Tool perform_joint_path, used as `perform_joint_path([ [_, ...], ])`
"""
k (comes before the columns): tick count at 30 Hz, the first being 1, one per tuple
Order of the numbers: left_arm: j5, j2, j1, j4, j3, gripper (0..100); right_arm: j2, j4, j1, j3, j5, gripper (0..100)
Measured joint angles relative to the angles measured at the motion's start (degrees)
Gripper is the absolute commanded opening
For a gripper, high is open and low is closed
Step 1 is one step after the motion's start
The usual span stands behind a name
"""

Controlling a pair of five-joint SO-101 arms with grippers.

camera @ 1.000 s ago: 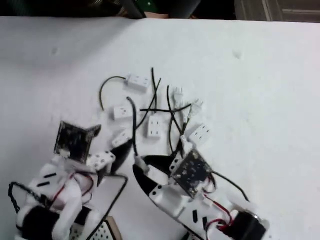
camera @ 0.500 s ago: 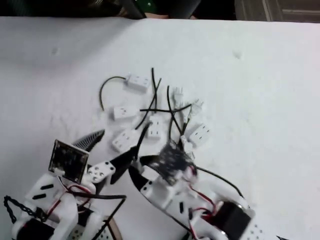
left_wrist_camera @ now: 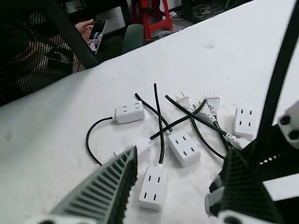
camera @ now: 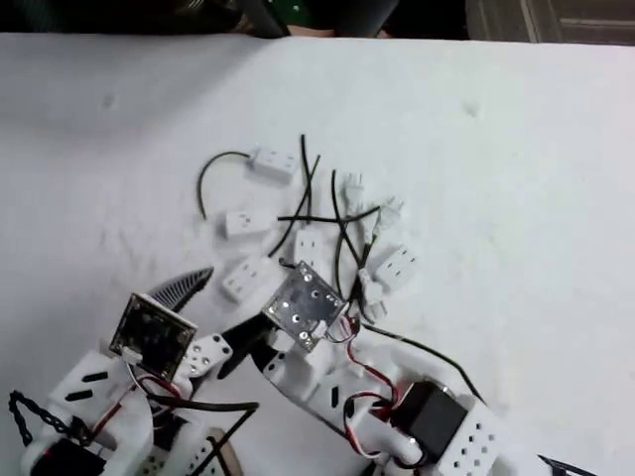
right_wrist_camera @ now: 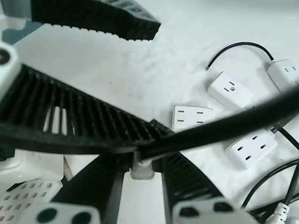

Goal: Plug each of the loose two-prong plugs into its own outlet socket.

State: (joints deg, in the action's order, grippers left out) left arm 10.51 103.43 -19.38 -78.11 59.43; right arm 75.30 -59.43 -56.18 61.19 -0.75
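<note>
Plugging-in is under way, I judge: the right hand (right_wrist_camera: 140, 161) pinches a plug (right_wrist_camera: 141, 175) just near of the nearest socket (camera: 248, 278), the left hand (camera: 230, 299) gapes wide alongside, and next the prongs need lining up with the slots.

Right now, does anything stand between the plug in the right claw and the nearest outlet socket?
Yes: a black finger of the left claw lies across, between the plug in the right claw and that outlet socket.
</note>
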Motion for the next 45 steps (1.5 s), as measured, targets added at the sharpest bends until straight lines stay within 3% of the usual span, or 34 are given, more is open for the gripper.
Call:
perform_joint_path([
  [8, 4.66, 0.00, -2.11, -1.05, -0.09, 30, -0.09, 0.00, 0.00, 0.09, -0.09, 1.7],
  [11, 4.75, 0.09, 0.26, -0.35, -0.09, 30, -0.09, 0.00, 0.18, 0.09, -0.09, 1.7],
  [23, 4.92, 0.00, 31.91, 5.89, 0.88, 29, -0.88, 3.08, 4.13, -0.09, -0.09, 1.6],
  [31, -1.05, 0.00, 48.88, 18.02, 18.02, 29, -19.52, 8.97, 4.04, -5.98, -0.09, 1.7],
  [35, -1.41, -0.79, 50.64, 23.82, 27.43, 29, -31.56, 12.57, 4.57, -11.43, -0.09, 1.7],
  [45, -1.41, -0.26, 51.52, 24.62, 34.20, 29, -56.00, 23.12, 9.05, -19.69, -4.04, 1.7],
])
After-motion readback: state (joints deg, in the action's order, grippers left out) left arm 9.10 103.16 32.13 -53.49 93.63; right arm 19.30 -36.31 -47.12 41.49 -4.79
